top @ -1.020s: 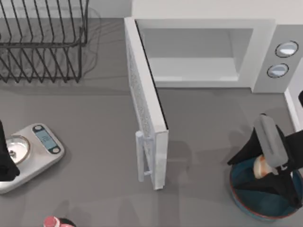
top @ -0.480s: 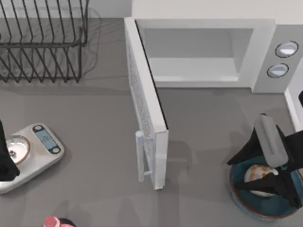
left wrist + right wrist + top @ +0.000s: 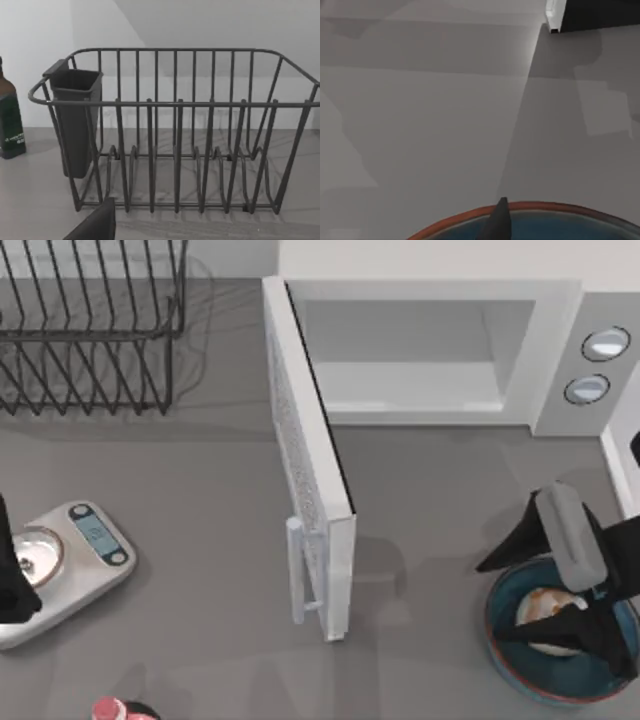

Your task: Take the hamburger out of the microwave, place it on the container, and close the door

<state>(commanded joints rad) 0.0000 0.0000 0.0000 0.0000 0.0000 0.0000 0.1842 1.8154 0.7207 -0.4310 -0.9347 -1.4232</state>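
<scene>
The white microwave (image 3: 556, 340) stands at the back right with its pale cavity bare. Its door (image 3: 308, 490) swings out toward the table's front, bar handle (image 3: 296, 570) on the left face. The cream and orange hamburger (image 3: 545, 618) lies in the blue container (image 3: 503, 658) at the front right. My right gripper (image 3: 490, 602) hovers over that bowl, open, its dark fingers (image 3: 520, 540) spread on either side of the burger and apart from it. The right wrist view shows the bowl's reddish rim (image 3: 465, 216) and one fingertip (image 3: 498, 220). My left gripper (image 3: 8, 580) is parked at the table's left edge.
A black wire rack (image 3: 90, 330) fills the back left, also seen close up as the rack (image 3: 175, 140) with a dark bottle (image 3: 10, 125) beside it. A silver scale with a metal dish (image 3: 75, 555) and a red-capped bottle (image 3: 110, 710) sit at the front left.
The right gripper's fingers have spread apart and let go of the hamburger, which dropped from between them into the bowl. The left arm has not moved.
</scene>
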